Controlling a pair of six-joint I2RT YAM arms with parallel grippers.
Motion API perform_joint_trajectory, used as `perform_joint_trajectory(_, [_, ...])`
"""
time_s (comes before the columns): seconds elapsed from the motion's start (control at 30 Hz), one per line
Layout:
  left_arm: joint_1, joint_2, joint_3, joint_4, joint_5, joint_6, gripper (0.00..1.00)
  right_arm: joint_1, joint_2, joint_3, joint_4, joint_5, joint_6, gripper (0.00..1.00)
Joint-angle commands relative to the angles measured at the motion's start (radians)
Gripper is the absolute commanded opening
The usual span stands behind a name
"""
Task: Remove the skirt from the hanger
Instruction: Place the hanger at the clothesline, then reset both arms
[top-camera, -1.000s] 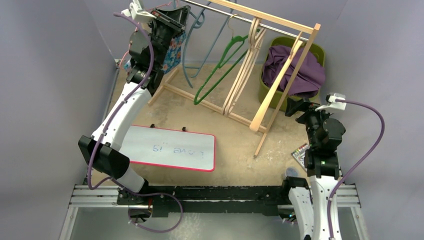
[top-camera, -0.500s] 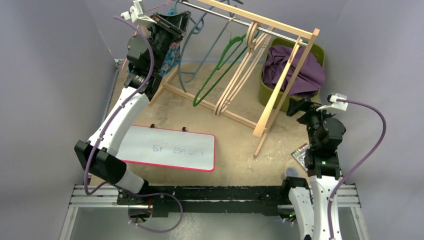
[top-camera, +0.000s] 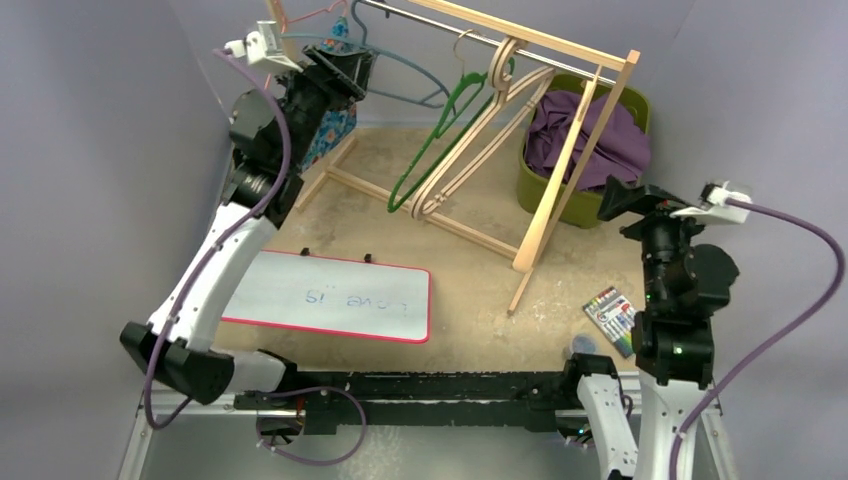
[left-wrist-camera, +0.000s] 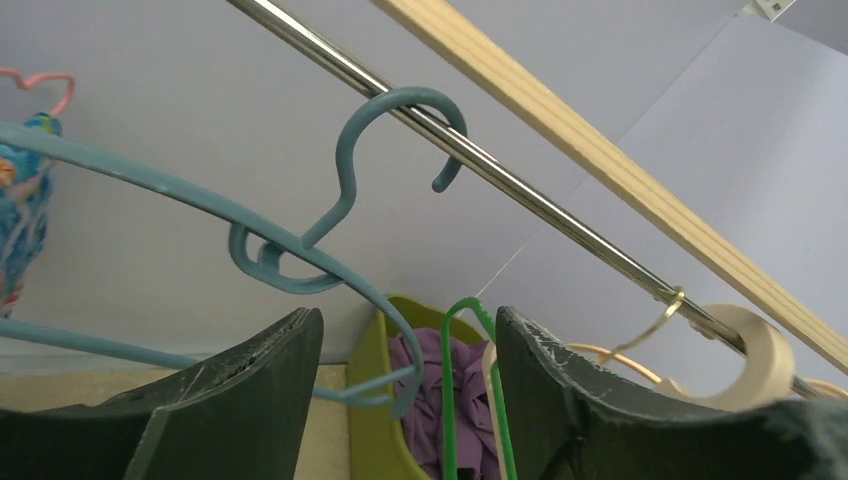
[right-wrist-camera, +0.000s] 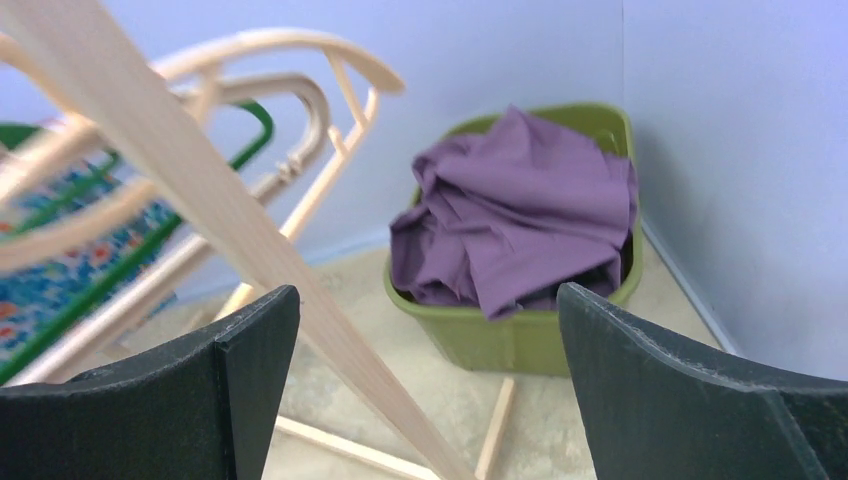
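Observation:
The skirt (top-camera: 334, 127), blue floral cloth, hangs at the rack's left end from a pink hanger (top-camera: 302, 14), partly hidden behind my left gripper (top-camera: 348, 66). In the left wrist view the skirt (left-wrist-camera: 20, 205) and the pink hanger (left-wrist-camera: 42, 80) sit at the far left edge. My left gripper (left-wrist-camera: 405, 335) is open just below a blue hanger (left-wrist-camera: 345, 200), which is hooked on the metal rod (left-wrist-camera: 520, 195); nothing is pinched between its fingers. My right gripper (top-camera: 618, 192) is wide open and empty at the right, near the rack's leg (right-wrist-camera: 250, 240).
A green hanger (top-camera: 445, 130) and wooden hangers (top-camera: 485, 130) hang tilted on the rod. A green bin (top-camera: 540, 195) holding purple cloth (top-camera: 585, 125) stands back right. A whiteboard (top-camera: 330, 295) lies front left, and a marker pack (top-camera: 612, 318) sits by the right arm.
My left gripper has opened and drawn back toward the front. The blue hanger and the other hangers have swung. The right arm has shifted right and risen.

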Motion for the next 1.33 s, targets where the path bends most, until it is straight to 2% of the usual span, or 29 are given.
perform_joint_trajectory(0.0, [-0.003, -0.191, -0.019, -0.074, -0.057, 0.117, 0.66, 0.004, -0.003, 0.151, 0.001, -0.020, -0.023, 0.99])
perform_joint_trajectory(0.17, [-0.003, -0.367, -0.064, -0.207, -0.145, 0.212, 0.73, 0.010, 0.006, 0.288, -0.027, -0.097, -0.112, 0.99])
perform_joint_trajectory(0.3, [-0.004, -0.491, -0.070, -0.319, -0.218, 0.273, 0.75, 0.090, 0.019, 0.372, -0.045, -0.120, -0.215, 0.99])
perform_joint_trajectory(0.47, [-0.003, -0.615, -0.078, -0.416, -0.286, 0.310, 0.76, 0.185, -0.041, 0.390, -0.050, -0.093, -0.293, 0.99])
perform_joint_trajectory(0.6, [-0.003, -0.716, -0.137, -0.424, -0.320, 0.313, 0.77, 0.218, -0.118, 0.371, -0.052, -0.040, -0.321, 0.99])
perform_joint_trajectory(0.9, [-0.002, -0.777, -0.126, -0.544, -0.393, 0.340, 0.77, 0.247, -0.134, 0.387, -0.082, 0.033, -0.322, 0.99])
perform_joint_trajectory(1.03, [-0.003, -0.809, -0.177, -0.513, -0.407, 0.314, 0.77, 0.254, -0.125, 0.404, -0.090, 0.028, -0.308, 0.99])
perform_joint_trajectory(1.3, [-0.003, -0.783, -0.168, -0.527, -0.386, 0.311, 0.77, 0.253, -0.091, 0.437, -0.175, 0.004, -0.284, 0.99])
